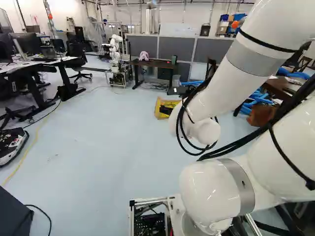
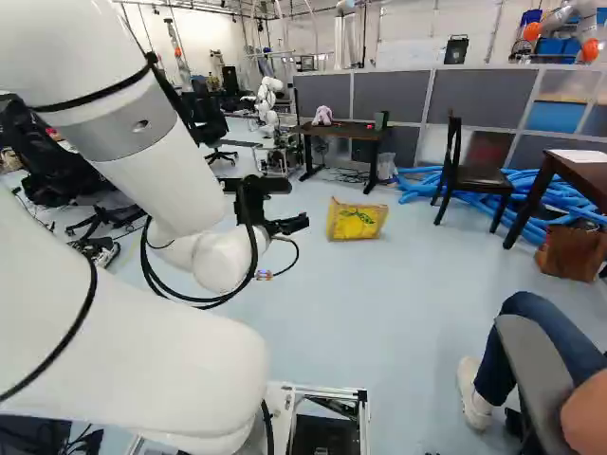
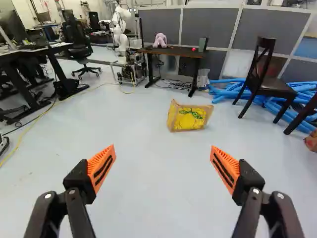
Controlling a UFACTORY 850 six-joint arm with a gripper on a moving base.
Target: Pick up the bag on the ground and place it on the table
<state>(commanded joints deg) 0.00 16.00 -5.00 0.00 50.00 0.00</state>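
In the right base view my gripper (image 2: pixel 287 226) is held out in the air, short of the yellow bag (image 2: pixel 355 220). Seen from the wrist, the gripper (image 3: pixel 162 148) has its orange-padded fingers spread wide, nothing between them. The bag (image 3: pixel 189 117), yellow with tan edges and a green leaf print, rests on the floor well ahead of the fingers. In the left base view the arm partly covers the bag (image 1: pixel 161 104). Behind the bag stands a dark table (image 3: pixel 173 51) bearing a pink plush toy (image 3: pixel 160 40) and a small dark green object.
Another robot (image 3: pixel 120 32) stands left of the dark table. A dark chair (image 2: pixel 471 175), blue tubes (image 2: pixel 417 183), a brown table (image 2: pixel 580 171) and a brown bag (image 2: pixel 571 252) are to the right. A seated person's leg (image 2: pixel 531 346) is close by at the right. Desks (image 1: pixel 42 66) line the left.
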